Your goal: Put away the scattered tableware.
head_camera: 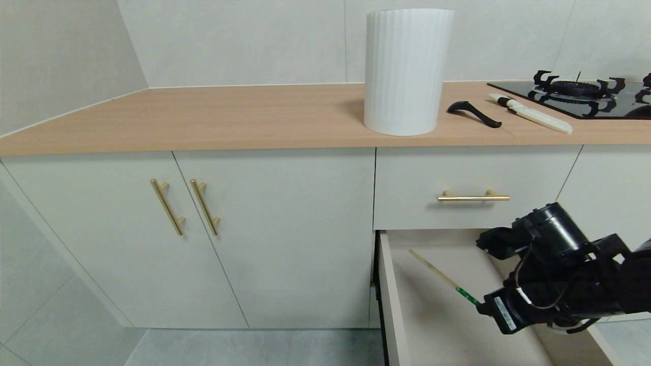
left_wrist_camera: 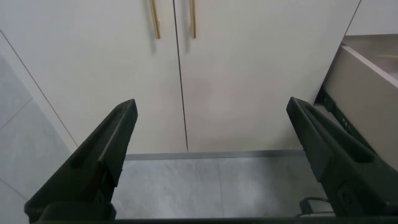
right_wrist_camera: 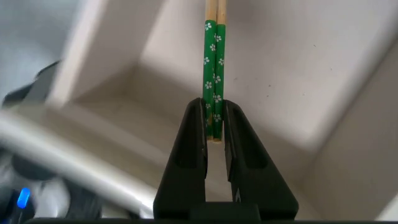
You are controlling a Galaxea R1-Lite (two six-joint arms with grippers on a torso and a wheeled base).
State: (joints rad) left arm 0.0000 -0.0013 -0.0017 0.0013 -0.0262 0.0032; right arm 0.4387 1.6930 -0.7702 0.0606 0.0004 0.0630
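Note:
My right gripper [right_wrist_camera: 214,124] is shut on a pair of wooden chopsticks [right_wrist_camera: 214,68] with green flowered ends. In the head view the right gripper [head_camera: 480,303] holds the chopsticks [head_camera: 442,276] slanted over the inside of the open drawer [head_camera: 389,284]. On the counter lie a black-handled utensil [head_camera: 474,113] and a white knife [head_camera: 531,114] with a black band. My left gripper [left_wrist_camera: 211,143] stands open, low in front of the closed cabinet doors [left_wrist_camera: 180,74], with nothing between its fingers.
A tall white ribbed container [head_camera: 405,71] stands on the wooden counter [head_camera: 229,117]. A black gas hob [head_camera: 577,94] sits at the counter's right end. A closed drawer with a brass handle [head_camera: 473,197] is above the open one. Grey floor tiles [left_wrist_camera: 205,186] lie below.

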